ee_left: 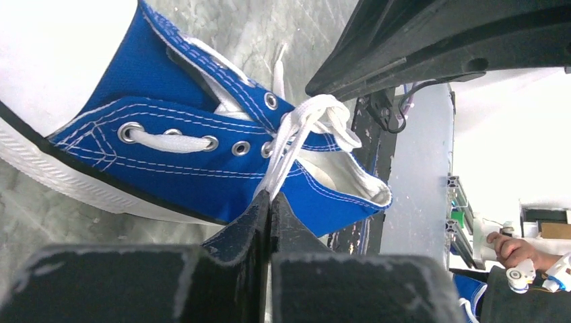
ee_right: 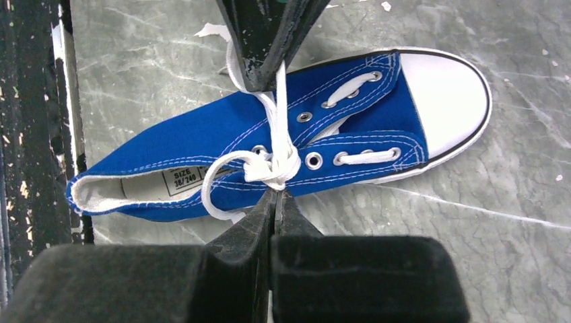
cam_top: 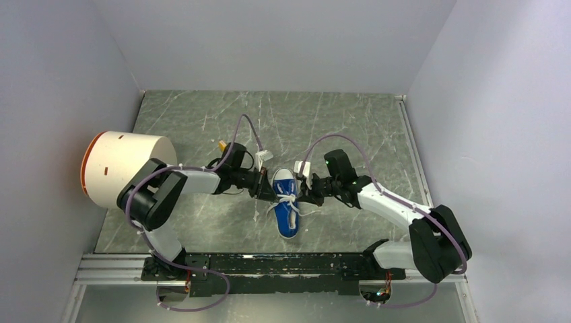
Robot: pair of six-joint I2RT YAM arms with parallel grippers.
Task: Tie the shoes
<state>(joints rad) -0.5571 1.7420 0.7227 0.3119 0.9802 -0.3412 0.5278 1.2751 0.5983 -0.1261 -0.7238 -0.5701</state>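
Steadily draw apart the left hand [ee_left: 270,200] and right hand [ee_right: 276,202], each clenched on a lace [ee_right: 283,114], keeping pull level to cinch the knot [ee_right: 273,167] snug over the sneaker [ee_right: 188,156]

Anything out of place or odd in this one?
Only the lacing: on the sneaker, middle eyelets sit empty, so the laces skip from the toe pair to the knot. Nothing spilled or damaged.

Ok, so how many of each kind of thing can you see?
blue sneaker: 1
yellow block: 1
white cylinder: 1
grippers: 2, the left gripper and the right gripper, both shut on the laces
total: 5
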